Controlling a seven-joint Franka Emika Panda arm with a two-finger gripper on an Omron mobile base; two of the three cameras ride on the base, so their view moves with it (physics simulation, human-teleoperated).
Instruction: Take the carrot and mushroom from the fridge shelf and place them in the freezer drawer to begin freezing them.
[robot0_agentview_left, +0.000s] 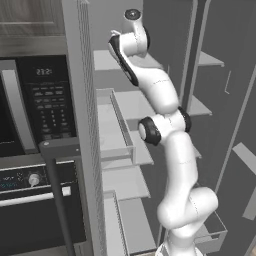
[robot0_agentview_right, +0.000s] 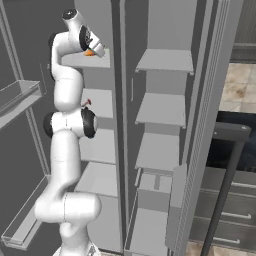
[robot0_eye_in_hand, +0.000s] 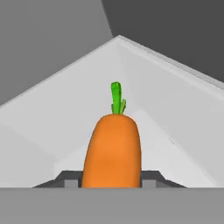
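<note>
Arm is reaching high, up to the top fridge shelf (robot0_agentview_right: 97, 61) at about 11 o'clock in the right base view. Gripper (robot0_agentview_right: 91, 51) is sitting right at the near edge of that shelf, with a bit of orange showing just under the hand.

In the hand view the carrot (robot0_eye_in_hand: 113, 151) is sitting dead centre between the two finger tips (robot0_eye_in_hand: 151, 177), green tip pointing to 12 o'clock, thick end toward the camera. Finger tips are showing as dark bits at 7 and 5 o'clock, tight against both sides of the carrot; looking clamped on it. Pale shelf surface (robot0_eye_in_hand: 52, 118) is spreading out behind the carrot, its far corner at 12 o'clock. Cannot tell whether the carrot is resting on the shelf or lifted clear of it.

A small red-and-white thing (robot0_agentview_right: 86, 103) is lying on the shelf one level down, just beside the arm's elbow; too small to tell more.

Left base view: the hand (robot0_agentview_left: 131, 15) is pointing away into the fridge at 12 o'clock, fingers hidden. Microwave (robot0_agentview_left: 40, 100) and oven (robot0_agentview_left: 35, 200) are standing at 9 o'clock.
</note>
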